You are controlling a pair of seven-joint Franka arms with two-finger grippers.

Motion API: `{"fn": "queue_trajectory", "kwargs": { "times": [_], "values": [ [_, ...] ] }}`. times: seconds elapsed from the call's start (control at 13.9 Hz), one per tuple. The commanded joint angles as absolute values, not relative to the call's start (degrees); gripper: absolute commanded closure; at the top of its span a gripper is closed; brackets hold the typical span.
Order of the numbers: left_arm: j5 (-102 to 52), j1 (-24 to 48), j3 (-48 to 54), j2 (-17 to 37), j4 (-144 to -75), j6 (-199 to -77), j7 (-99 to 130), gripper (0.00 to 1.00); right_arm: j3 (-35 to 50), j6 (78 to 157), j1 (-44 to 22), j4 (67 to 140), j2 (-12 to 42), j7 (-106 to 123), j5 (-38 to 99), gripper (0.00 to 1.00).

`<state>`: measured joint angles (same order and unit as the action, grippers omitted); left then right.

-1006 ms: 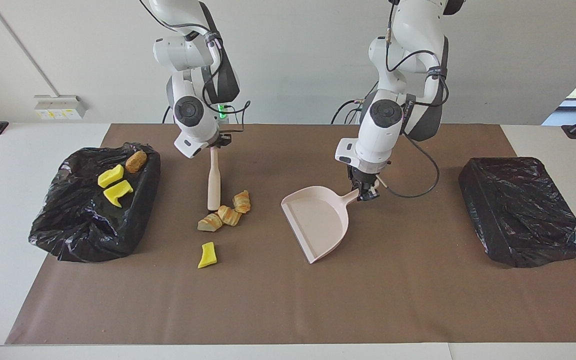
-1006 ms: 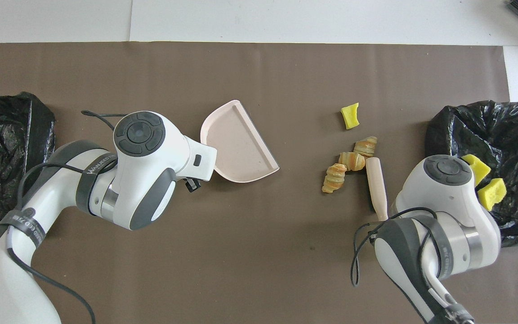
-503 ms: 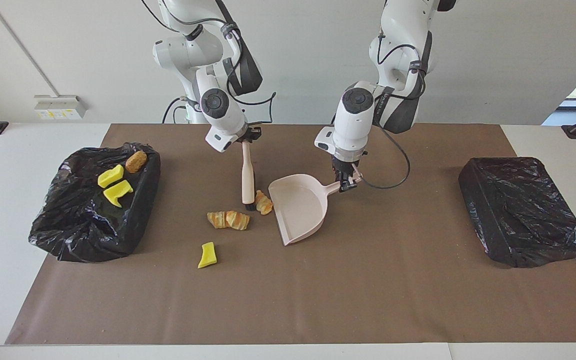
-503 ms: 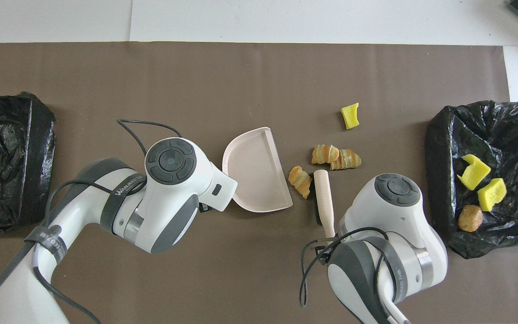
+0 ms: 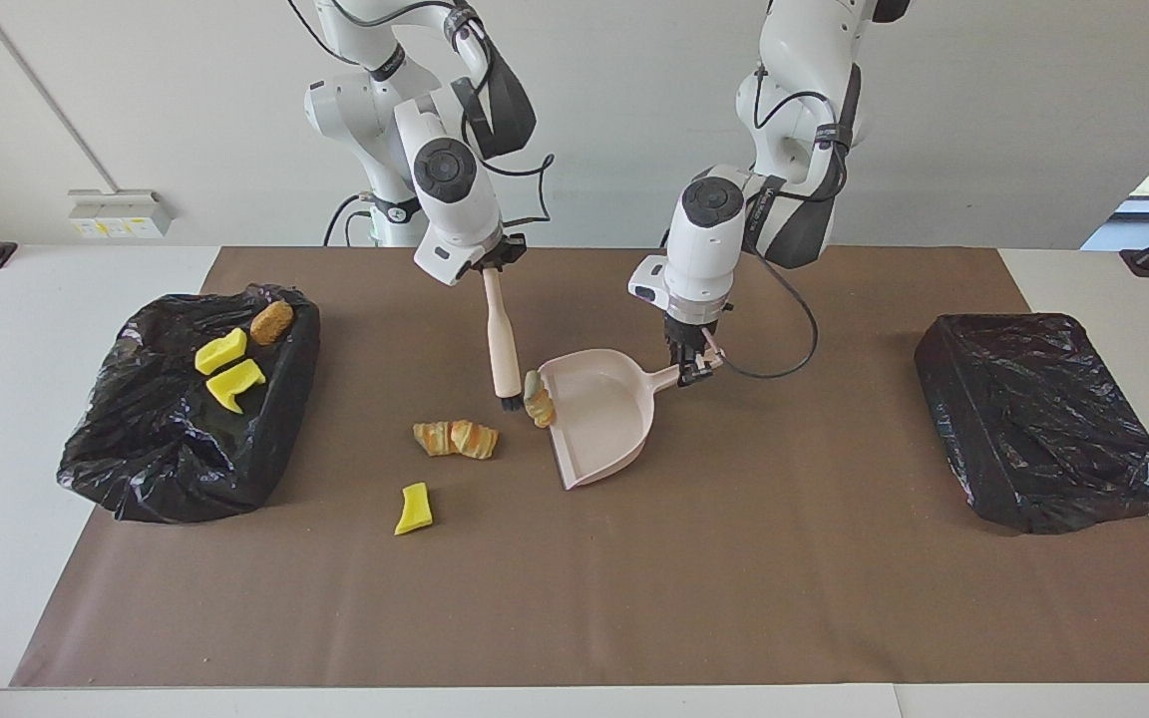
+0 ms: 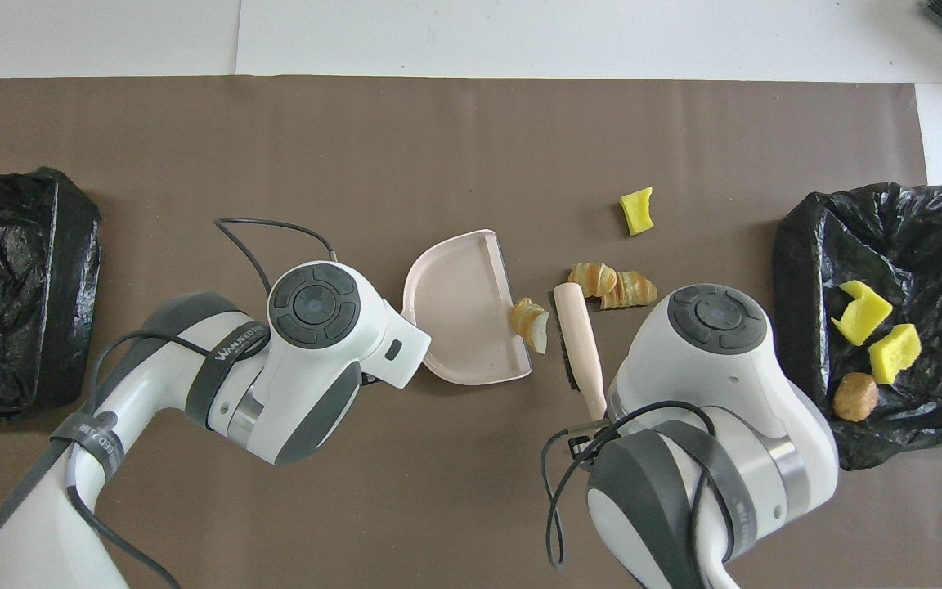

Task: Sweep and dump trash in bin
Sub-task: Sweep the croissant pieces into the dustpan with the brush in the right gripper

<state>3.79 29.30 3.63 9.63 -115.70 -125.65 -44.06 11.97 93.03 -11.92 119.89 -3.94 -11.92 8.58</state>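
A brown paper-covered worktop (image 5: 734, 598) carries two black-bagged bins. In the bin at the right arm's end (image 5: 136, 449) lie two bright yellow spongy chunks (image 5: 225, 367) and one brown oval bun (image 5: 271, 321), so three of seven pieces look dumped. The right end effector (image 5: 491, 267) is clenched on a pale wooden-handled brush (image 5: 503, 344); its bristles press one golden-brown striped pastry (image 5: 538, 400) against the lip of a pale pink plastic dustpan (image 5: 599, 414), whose handle the left end effector (image 5: 686, 361) grasps. From that pastry, two more pastries (image 5: 455, 438) lie around eight o'clock in the facing view, with the last yellow chunk (image 5: 414, 509) at seven o'clock. The other bin (image 5: 1043, 419) shows no trash. Both end effectors' fingertips are largely hidden behind the wrists.
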Motion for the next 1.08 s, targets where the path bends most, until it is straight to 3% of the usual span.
{"fn": "queue_trajectory", "kwargs": {
  "times": [0.0, 0.29, 0.72, 1.01],
  "values": [
    [5.4, 29.0, 3.3, 7.4, -119.2, -127.3, -44.1, 1.0, 12.0, 90.1, -9.5, 115.6, -2.1, -9.2, 0.7, 1.0],
    [5.2, 28.8, 3.3, 7.2, -119.6, -127.3, -43.6, 1.0, 12.2, 103.3, -1.1, 115.4, 5.4, -3.1, -14.0, 1.0],
    [4.7, 28.7, 3.3, 7.2, -119.6, -127.3, -43.1, 1.0, 12.4, 101.5, 0.1, 122.9, 1.1, -2.5, -13.0, 1.0],
    [4.7, 28.7, 3.3, 7.1, -119.6, -127.3, -43.1, 1.0, 12.4, 104.8, -3.2, 125.2, 3.2, -4.1, -1.7, 1.0]
  ]
}}
